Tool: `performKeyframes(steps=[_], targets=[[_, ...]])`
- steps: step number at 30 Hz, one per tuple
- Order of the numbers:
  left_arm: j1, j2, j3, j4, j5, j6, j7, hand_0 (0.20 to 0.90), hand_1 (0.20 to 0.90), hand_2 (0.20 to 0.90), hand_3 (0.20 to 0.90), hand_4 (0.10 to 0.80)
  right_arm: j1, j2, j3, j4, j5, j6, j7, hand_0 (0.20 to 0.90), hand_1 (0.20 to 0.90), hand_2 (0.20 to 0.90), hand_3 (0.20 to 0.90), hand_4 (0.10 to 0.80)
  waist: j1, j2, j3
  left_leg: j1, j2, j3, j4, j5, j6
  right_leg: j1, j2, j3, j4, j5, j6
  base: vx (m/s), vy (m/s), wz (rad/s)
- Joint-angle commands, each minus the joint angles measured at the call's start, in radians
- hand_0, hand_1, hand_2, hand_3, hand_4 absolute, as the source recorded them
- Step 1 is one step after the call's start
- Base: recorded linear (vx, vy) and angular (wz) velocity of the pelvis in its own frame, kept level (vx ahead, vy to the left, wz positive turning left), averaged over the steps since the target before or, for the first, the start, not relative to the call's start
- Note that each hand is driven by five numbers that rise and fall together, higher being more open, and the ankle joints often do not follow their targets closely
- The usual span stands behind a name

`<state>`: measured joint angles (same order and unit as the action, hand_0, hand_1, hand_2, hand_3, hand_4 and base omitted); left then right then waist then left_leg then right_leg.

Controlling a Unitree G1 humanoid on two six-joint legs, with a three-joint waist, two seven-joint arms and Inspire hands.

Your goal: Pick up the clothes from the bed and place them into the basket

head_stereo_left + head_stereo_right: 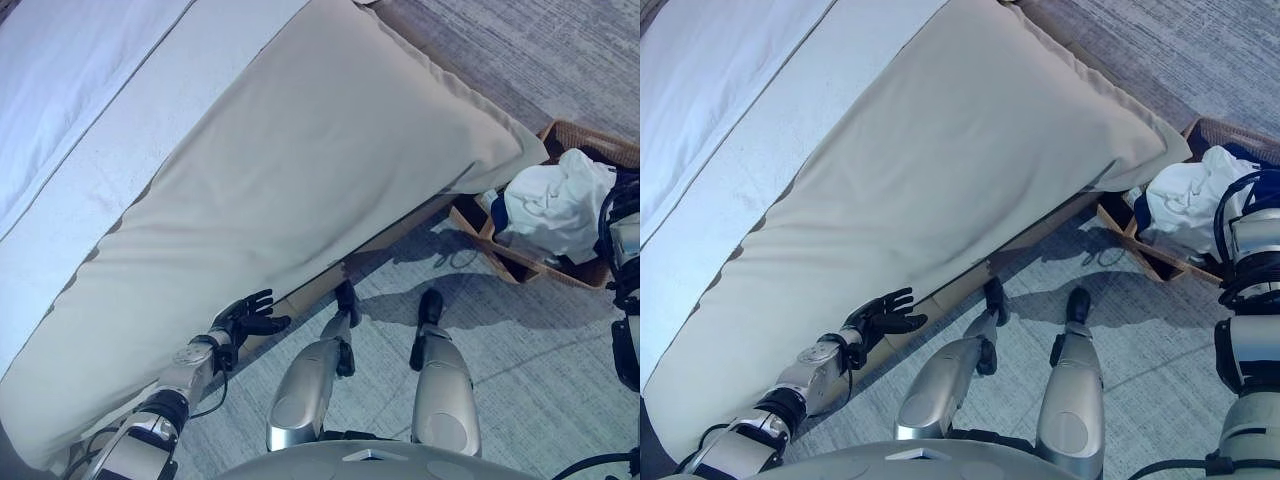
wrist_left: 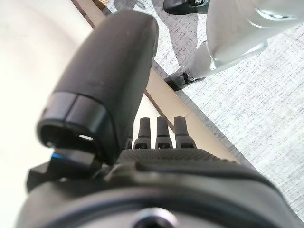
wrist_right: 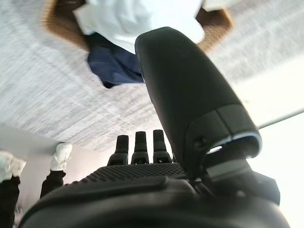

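Observation:
A wicker basket (image 1: 592, 141) stands on the floor by the bed's corner, with a white garment (image 1: 555, 205) heaped in it and a navy cloth (image 3: 116, 66) under that. I see no loose clothes on the bed's beige cover (image 1: 300, 180). My left hand (image 1: 246, 318) hangs open beside the bed's lower edge, its fingers spread and holding nothing. In the right wrist view my right hand (image 3: 142, 185) hovers above the basket, open, thumb and fingers straight, with nothing in it.
The bed fills the left and middle, with a white sheet (image 1: 60, 90) beyond the beige cover. Grey carpet (image 1: 530, 350) lies between bed and basket. A person's white shoe (image 3: 59, 154) shows in the right wrist view.

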<state>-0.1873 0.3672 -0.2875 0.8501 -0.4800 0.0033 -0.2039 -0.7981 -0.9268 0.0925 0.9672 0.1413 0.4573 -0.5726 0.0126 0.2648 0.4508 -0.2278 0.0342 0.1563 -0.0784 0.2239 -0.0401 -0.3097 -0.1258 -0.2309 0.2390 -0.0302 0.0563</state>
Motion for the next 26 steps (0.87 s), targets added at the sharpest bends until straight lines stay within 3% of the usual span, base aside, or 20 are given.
performKeyframes(steps=[1, 4, 5, 6, 7, 10, 14, 19, 26], targets=[[0.043, 0.043, 0.037, 0.052, -0.012, -0.005, 0.006, 0.900, 0.900, 0.900, 0.900, 0.800, 0.074, -0.067, -0.015, -0.145, -0.014, -0.131, -0.101, 0.900, 0.900, 0.900, 0.900, 0.800, -0.024, -0.102, -0.088, 0.067, -0.014, -0.001, 0.056, -0.170, -0.029, 0.114, 0.051, -0.003, -0.149, -0.016, -0.028, 0.064, 0.083, -0.01], [0.063, 0.022, 0.059, 0.068, 0.029, 0.009, 0.009, 0.900, 0.900, 0.900, 0.900, 0.800, 0.223, 0.032, -0.074, -0.249, 0.084, -0.250, 0.011, 0.900, 0.900, 0.900, 0.900, 0.800, -0.027, -0.143, -0.124, 0.108, -0.012, 0.008, 0.045, -0.180, -0.026, 0.163, 0.051, -0.007, -0.178, -0.008, -0.021, 0.087, 0.073, -0.02], [0.072, 0.012, 0.069, 0.083, 0.053, 0.011, 0.012, 0.900, 0.900, 0.900, 0.900, 0.800, 0.300, 0.102, -0.094, -0.289, 0.106, -0.303, 0.057, 0.900, 0.900, 0.900, 0.900, 0.800, -0.030, -0.162, -0.142, 0.126, -0.010, 0.012, 0.044, -0.189, -0.023, 0.185, 0.051, -0.008, -0.187, -0.006, -0.019, 0.073, 0.046, -0.10], [0.072, 0.013, 0.068, 0.083, 0.053, 0.011, 0.012, 0.900, 0.900, 0.900, 0.900, 0.800, 0.302, 0.103, -0.096, -0.290, 0.105, -0.302, 0.057, 0.900, 0.900, 0.900, 0.900, 0.800, -0.029, -0.163, -0.142, 0.127, -0.010, 0.012, 0.044, -0.189, -0.023, 0.185, 0.051, -0.008, -0.188, -0.005, -0.019, 0.136, 0.054, -0.14], [0.084, -0.001, 0.080, 0.110, 0.079, 0.012, 0.015, 0.900, 0.900, 0.900, 0.900, 0.800, 0.416, 0.199, -0.108, -0.320, 0.197, -0.373, 0.167, 0.900, 0.900, 0.900, 0.900, 0.800, -0.036, -0.194, -0.175, 0.158, -0.008, 0.018, 0.041, -0.202, -0.018, 0.219, 0.054, -0.009, -0.205, 0.002, -0.015, 0.141, 0.054, -0.16], [0.107, -0.020, 0.094, 0.156, 0.122, 0.010, 0.004, 0.900, 0.900, 0.900, 0.900, 0.800, 0.555, 0.310, -0.139, -0.279, 0.316, -0.440, 0.350, 0.900, 0.900, 0.900, 0.900, 0.800, -0.040, -0.226, -0.221, 0.206, -0.006, 0.031, 0.034, -0.221, -0.013, 0.267, 0.056, -0.015, -0.230, 0.011, -0.006, 0.147, 0.065, -0.13], [0.134, -0.047, 0.101, 0.230, 0.187, -0.009, -0.010, 0.900, 0.900, 0.900, 0.900, 0.800, 0.681, 0.442, -0.124, -0.173, 0.279, -0.544, 0.442, 0.900, 0.900, 0.900, 0.900, 0.800, -0.050, -0.252, -0.290, 0.277, -0.004, 0.052, 0.016, -0.239, -0.004, 0.325, 0.068, -0.011, -0.253, 0.014, -0.001, 0.162, 0.108, -0.07], [0.149, -0.061, 0.126, 0.286, 0.212, -0.004, -0.024, 0.900, 0.900, 0.900, 0.900, 0.800, 0.766, 0.562, -0.060, -0.021, 0.185, -0.562, 0.481, 0.900, 0.900, 0.900, 0.900, 0.800, -0.061, -0.262, -0.339, 0.337, -0.006, 0.060, 0.006, -0.264, 0.013, 0.375, 0.079, 0.010, -0.252, -0.002, -0.002, 0.074, 0.104, -0.15], [0.143, -0.066, 0.141, 0.345, 0.258, -0.013, -0.039, 0.900, 0.900, 0.900, 0.900, 0.800, 0.785, 0.606, -0.020, 0.148, 0.069, -0.537, 0.556, 0.900, 0.900, 0.900, 0.900, 0.800, -0.055, -0.266, -0.373, 0.374, -0.015, 0.050, -0.009, -0.278, 0.027, 0.411, 0.084, 0.016, -0.255, -0.010, 0.002, 0.042, 0.054, -0.08]])
